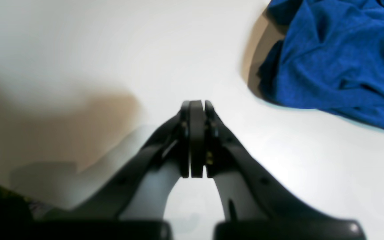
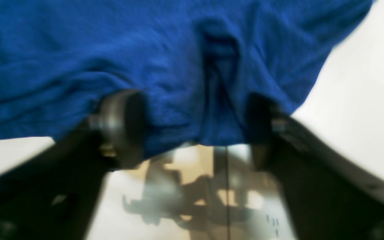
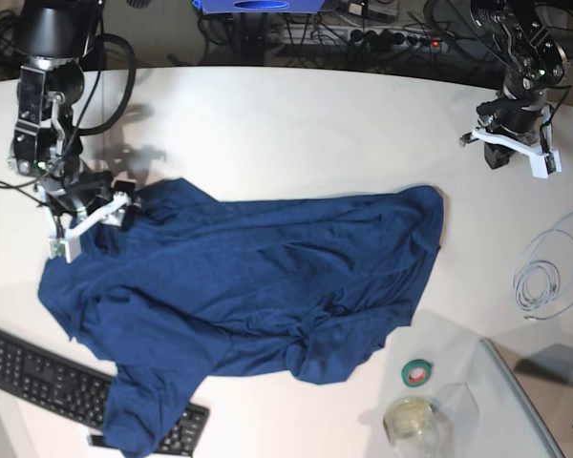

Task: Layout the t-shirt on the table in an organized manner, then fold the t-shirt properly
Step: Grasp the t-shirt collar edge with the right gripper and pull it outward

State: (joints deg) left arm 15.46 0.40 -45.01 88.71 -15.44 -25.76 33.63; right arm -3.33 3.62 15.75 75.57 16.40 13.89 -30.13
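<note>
The t-shirt (image 3: 258, 277) lies crumpled and spread across the white table (image 3: 296, 124), dark blue, with its lower corner draped over the keyboard. My right gripper (image 3: 124, 205) is at the shirt's upper left corner. In the right wrist view its fingers (image 2: 122, 126) stand apart on either side of a fold of the t-shirt (image 2: 112, 50) at the hem, right gripper (image 2: 192, 130) open. My left gripper (image 3: 501, 153) is at the far right, clear of the shirt. In the left wrist view the left gripper (image 1: 197, 105) is shut on nothing above the bare table (image 1: 145, 50), the t-shirt (image 1: 338, 60) off to its upper right.
A black keyboard (image 3: 38, 367) sits at the front left, partly under the shirt. A green tape roll (image 3: 418, 372) and a clear jar (image 3: 411, 420) stand at the front right, beside a clear panel (image 3: 535, 401). A coiled white cable (image 3: 549, 272) lies at the right edge.
</note>
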